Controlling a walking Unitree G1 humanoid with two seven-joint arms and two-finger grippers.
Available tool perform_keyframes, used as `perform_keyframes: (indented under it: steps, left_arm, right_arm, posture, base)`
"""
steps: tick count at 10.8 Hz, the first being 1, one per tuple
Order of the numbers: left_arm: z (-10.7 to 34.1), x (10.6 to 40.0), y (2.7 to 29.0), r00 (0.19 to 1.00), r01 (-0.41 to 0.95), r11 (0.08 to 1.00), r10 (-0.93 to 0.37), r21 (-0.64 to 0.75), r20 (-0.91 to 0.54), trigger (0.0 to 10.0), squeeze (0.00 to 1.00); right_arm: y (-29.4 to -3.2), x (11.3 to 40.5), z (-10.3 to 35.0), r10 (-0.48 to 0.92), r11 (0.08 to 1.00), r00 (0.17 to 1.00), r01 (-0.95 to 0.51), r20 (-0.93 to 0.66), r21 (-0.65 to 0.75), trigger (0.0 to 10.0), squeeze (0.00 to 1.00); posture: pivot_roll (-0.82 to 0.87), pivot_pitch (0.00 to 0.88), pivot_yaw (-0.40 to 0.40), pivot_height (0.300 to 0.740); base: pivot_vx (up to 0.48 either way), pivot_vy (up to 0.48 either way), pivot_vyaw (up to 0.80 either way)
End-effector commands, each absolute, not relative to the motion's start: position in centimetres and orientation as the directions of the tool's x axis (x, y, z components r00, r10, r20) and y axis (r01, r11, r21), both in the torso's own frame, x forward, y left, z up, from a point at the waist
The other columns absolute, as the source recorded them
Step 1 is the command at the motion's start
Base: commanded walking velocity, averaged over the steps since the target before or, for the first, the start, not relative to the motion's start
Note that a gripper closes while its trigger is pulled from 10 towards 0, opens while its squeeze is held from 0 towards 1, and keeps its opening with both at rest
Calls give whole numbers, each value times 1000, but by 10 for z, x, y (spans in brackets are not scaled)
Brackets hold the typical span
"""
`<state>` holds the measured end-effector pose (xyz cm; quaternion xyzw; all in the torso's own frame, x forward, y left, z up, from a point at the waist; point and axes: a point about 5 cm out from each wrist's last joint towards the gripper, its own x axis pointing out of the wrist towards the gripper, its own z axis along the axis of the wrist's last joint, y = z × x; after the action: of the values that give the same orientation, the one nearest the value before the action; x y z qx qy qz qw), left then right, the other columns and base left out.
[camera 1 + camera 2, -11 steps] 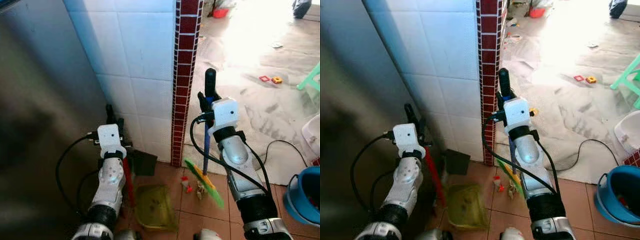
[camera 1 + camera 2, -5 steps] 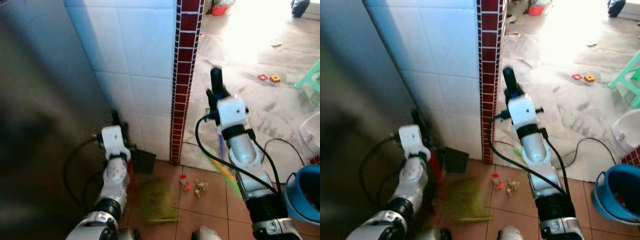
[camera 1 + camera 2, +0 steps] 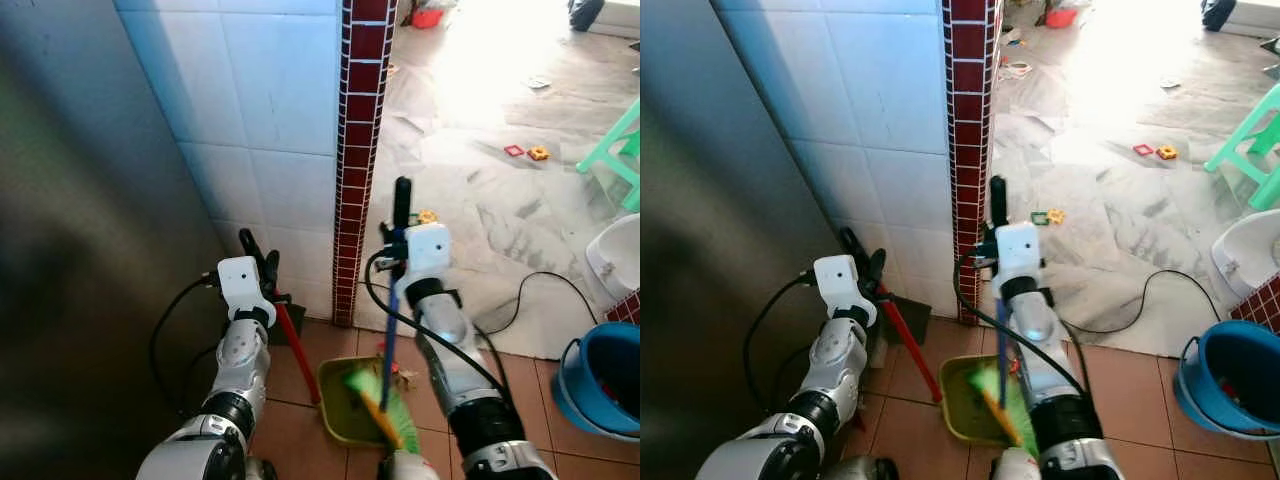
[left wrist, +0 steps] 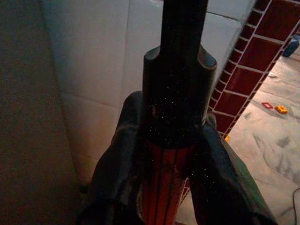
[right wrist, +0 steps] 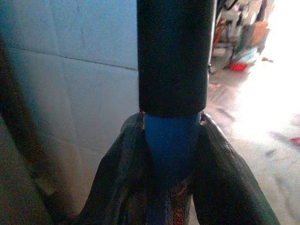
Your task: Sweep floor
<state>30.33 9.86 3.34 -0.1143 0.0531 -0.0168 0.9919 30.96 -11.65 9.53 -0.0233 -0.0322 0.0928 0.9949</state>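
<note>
Clearly the sweeping has reached its collecting step. The right end effector [image 3: 398, 238] is clamped on the blue broom handle [image 3: 389, 320], just below the black grip at its top, and in the right wrist view its fingers [image 5: 117, 173] press on either side of the blue shaft. The green broom head [image 3: 382, 410] sits low and near, over the near right rim of the yellow-green dustpan [image 3: 340, 395], which lies on the terracotta tiled floor [image 3: 300, 440]. The left end effector [image 3: 258, 262] is closed on the dustpan's red handle [image 3: 298, 352], which slopes down to the right from it to the pan; the left wrist view shows its fingers [image 4: 117, 154] hugging the red shaft under a black cap. A few small scraps [image 3: 408, 378] lie on the tiles just right of the pan, near the foot of the red brick pillar [image 3: 358, 150].

I judge the next move to be a short stroke of the broom head from the right toward the pan, drawing those scraps in, while the left arm holds the pan's lip flat on the tiles so nothing slides beneath it.
</note>
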Motion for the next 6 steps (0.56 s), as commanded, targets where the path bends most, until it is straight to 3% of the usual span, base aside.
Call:
perform_keyframes:
  steps: [1, 4, 6]
  left_arm:
    - [20, 296, 98, 981, -5, 968, -44, -251, -188, 10000, 0]
    - [19, 298, 98, 977, 10, 971, -60, -238, -205, 10000, 0]
    - [18, 297, 97, 975, 18, 972, -69, -235, -212, 10000, 0]
  right_arm:
    - [-111, 314, 105, 191, 980, 978, -195, 82, 42, 10000, 0]
    - [-93, 322, 160, 343, 920, 921, -369, 184, 129, 10000, 0]
    - [-88, 321, 198, 506, 852, 823, -523, 260, -3, 10000, 0]
  posture:
    - [-181, 67, 62, 740]
    - [-204, 32, 76, 740]
    - [-214, 19, 84, 740]
  base:
    - [0, 0, 0]
    - [0, 0, 0]
    - [0, 0, 0]
